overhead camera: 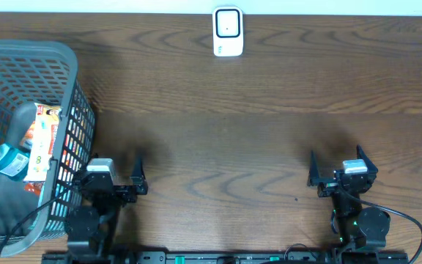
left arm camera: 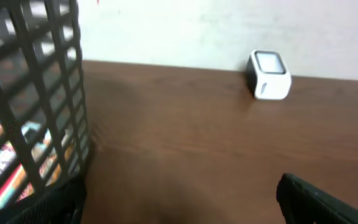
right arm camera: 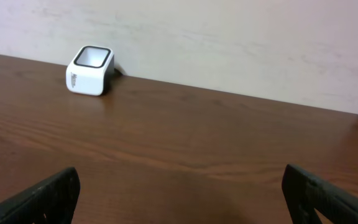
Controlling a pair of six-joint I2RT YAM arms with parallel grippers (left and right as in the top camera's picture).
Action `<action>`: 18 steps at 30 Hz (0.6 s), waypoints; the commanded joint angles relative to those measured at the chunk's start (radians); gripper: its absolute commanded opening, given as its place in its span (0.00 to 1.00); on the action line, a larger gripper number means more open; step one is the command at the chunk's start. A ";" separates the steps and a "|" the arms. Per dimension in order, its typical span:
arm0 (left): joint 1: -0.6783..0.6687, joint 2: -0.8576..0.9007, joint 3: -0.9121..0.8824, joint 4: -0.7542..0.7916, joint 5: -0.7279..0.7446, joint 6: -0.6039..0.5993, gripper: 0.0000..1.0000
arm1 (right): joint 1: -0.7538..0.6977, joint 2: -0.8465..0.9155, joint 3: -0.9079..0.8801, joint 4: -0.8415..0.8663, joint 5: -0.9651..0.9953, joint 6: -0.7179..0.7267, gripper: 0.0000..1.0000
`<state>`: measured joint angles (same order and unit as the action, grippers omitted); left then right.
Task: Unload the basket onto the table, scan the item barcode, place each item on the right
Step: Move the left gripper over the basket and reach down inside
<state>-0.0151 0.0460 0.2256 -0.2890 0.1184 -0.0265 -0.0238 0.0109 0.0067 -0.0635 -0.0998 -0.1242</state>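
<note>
Dark table (overhead camera: pixel 233 110) held a white scanner (overhead camera: pixel 227 31) far and a basket (overhead camera: pixel 20 55) left. Near, the left gripper (overhead camera: pixel 113 167) and right gripper (overhead camera: pixel 338 165) stood with jaws wide, empty.

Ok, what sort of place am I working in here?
Most likely a mock shop checkout set up on a wooden table: a white barcode scanner stands at the far edge by the wall, and a grey shopping basket on the left holds packaged snacks and a water bottle.
</note>
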 commanded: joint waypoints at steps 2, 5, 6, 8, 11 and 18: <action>0.005 0.058 0.105 -0.036 0.031 -0.006 0.97 | 0.003 -0.005 -0.001 -0.005 0.004 -0.001 0.99; 0.005 0.111 0.156 -0.071 0.031 -0.005 0.98 | 0.003 -0.005 -0.001 -0.005 0.004 0.000 0.99; 0.005 0.132 0.169 -0.077 0.031 -0.005 0.98 | 0.003 -0.005 -0.001 -0.005 0.004 -0.001 0.99; 0.005 0.170 0.190 -0.086 0.033 -0.005 0.98 | 0.003 -0.005 -0.001 -0.005 0.004 0.000 0.99; 0.005 0.209 0.199 -0.081 0.097 -0.005 0.98 | 0.003 -0.005 -0.001 -0.005 0.004 -0.001 0.99; 0.005 0.263 0.218 -0.061 0.111 -0.040 0.98 | 0.003 -0.005 -0.001 -0.005 0.004 -0.001 0.99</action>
<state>-0.0143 0.2935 0.4046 -0.3569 0.2035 -0.0418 -0.0238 0.0109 0.0063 -0.0635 -0.0998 -0.1242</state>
